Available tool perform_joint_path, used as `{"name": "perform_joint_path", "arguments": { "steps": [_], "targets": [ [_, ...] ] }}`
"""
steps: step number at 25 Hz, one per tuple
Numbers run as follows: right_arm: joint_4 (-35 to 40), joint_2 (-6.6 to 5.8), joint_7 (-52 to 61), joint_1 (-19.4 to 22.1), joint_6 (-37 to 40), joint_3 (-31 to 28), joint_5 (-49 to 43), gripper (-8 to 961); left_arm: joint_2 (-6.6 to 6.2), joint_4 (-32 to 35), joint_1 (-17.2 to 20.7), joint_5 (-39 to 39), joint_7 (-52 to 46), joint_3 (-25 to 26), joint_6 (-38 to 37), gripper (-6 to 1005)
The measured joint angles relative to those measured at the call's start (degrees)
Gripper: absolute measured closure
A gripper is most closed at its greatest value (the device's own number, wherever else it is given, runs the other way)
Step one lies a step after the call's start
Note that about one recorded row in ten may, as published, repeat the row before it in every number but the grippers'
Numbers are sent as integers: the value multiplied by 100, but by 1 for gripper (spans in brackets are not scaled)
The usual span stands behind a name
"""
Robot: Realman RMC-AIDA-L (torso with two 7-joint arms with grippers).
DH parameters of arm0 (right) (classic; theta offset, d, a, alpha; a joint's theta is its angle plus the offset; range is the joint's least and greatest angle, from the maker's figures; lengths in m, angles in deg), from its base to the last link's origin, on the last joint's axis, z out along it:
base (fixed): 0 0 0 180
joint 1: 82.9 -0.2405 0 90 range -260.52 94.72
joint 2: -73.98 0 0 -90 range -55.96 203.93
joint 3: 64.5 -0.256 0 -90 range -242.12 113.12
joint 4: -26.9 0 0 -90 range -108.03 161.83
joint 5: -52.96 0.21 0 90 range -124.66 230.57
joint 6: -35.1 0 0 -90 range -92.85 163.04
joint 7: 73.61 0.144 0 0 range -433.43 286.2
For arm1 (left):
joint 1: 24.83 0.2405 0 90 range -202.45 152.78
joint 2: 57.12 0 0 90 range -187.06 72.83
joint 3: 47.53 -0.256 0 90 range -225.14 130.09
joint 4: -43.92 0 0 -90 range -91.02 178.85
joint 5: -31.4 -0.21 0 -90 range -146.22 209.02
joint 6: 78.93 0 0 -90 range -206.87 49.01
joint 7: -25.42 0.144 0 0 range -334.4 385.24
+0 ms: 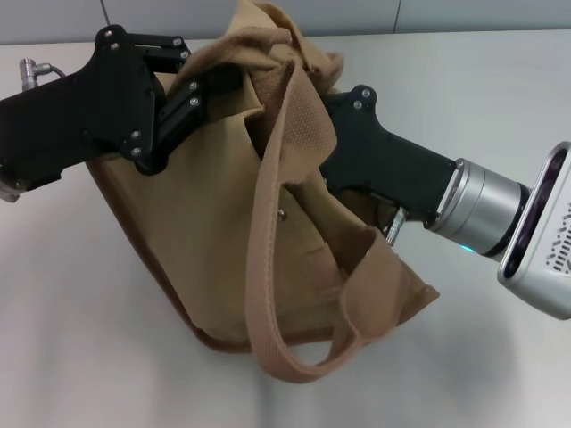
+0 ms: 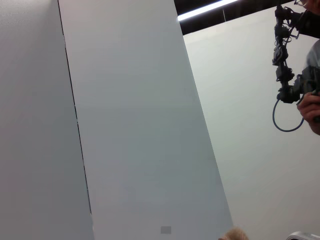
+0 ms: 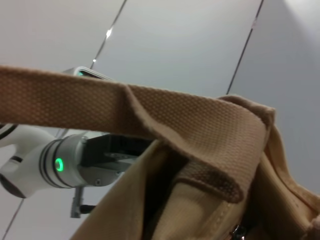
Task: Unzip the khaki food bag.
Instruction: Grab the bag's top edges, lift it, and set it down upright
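- Khaki bag (image 1: 223,232) held up above a white table (image 1: 80,357), mid-scene in the head view, tipped over at a slant, brown-trimmed base toward the near-left.
- Top edge bunched and crumpled, pulled up between the two grippers.
- One wide strap (image 1: 285,259) draped down across the front face, ending in a loop just past the lower edge.
- Front pocket flap sagging open toward the right; small metal snap (image 1: 282,213) showing just beside the strap.
- Left gripper (image 1: 210,85) reaching in from the left, black fingers pushed into the cloth at the upper left corner of the bag; appears clenched on the fabric there, tips partly buried in folds.
- Right gripper (image 1: 326,111) coming in from the right, black body pressed against the upper right side of the bag; fingertips hidden behind strap and fabric, so cannot tell whether released or clenched.
- Silver wrist (image 1: 482,209) of the right arm hanging above the table, well clear of the bag's lower corner.
- Right wrist view: strap (image 3: 125,110) stretched across close up, folded tan canvas below it, left arm's silver cuff (image 3: 62,162) with a green ring light beyond.
- Left wrist view: only pale wall panels (image 2: 135,125), aimed upward, and a person's hand (image 2: 310,107) at one edge with dark gear and a cable loop.
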Motion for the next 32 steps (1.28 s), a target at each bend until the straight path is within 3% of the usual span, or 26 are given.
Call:
{"name": "perform_joint_path", "arguments": {
  "steps": [3,9,12,13,14,17,18,19,23,27,30,32],
  "targets": [
    [-9,-1,3,52,27,-65,-19,950,0,0,2,7,0,19,3,910],
    [188,-31,3,471,384,-31,-153,949,1,0,47,269,4,11,157,908],
    [441,-47,85,947,672,-28,-317,950,5,0,56,324,-1,18,232,907],
    [649,-56,254,1302,837,6,-376,950,9,0,58,355,-14,22,270,906],
    [649,-56,254,1302,837,6,-376,950,14,0,59,391,-26,23,304,906],
    [1028,-63,539,1855,1115,38,-517,948,15,-34,63,503,-48,16,408,905],
    [1305,-64,763,2263,1288,37,-558,948,8,-72,60,571,-49,14,473,905],
    [1305,-64,763,2263,1288,37,-558,947,8,-72,60,571,-49,14,473,904],
    [2024,-61,1547,3013,1474,-48,-542,944,2,-126,33,681,-51,0,571,903],
    [2150,-56,1845,3132,1596,-256,-489,941,12,-266,-28,713,-15,-44,597,901],
    [2124,-45,2102,3113,1720,-569,-457,938,25,-734,-152,999,90,-129,602,900],
    [2045,-29,2159,3108,1759,-913,-396,937,31,-1400,-307,1449,474,-324,604,900]
  ]
}}
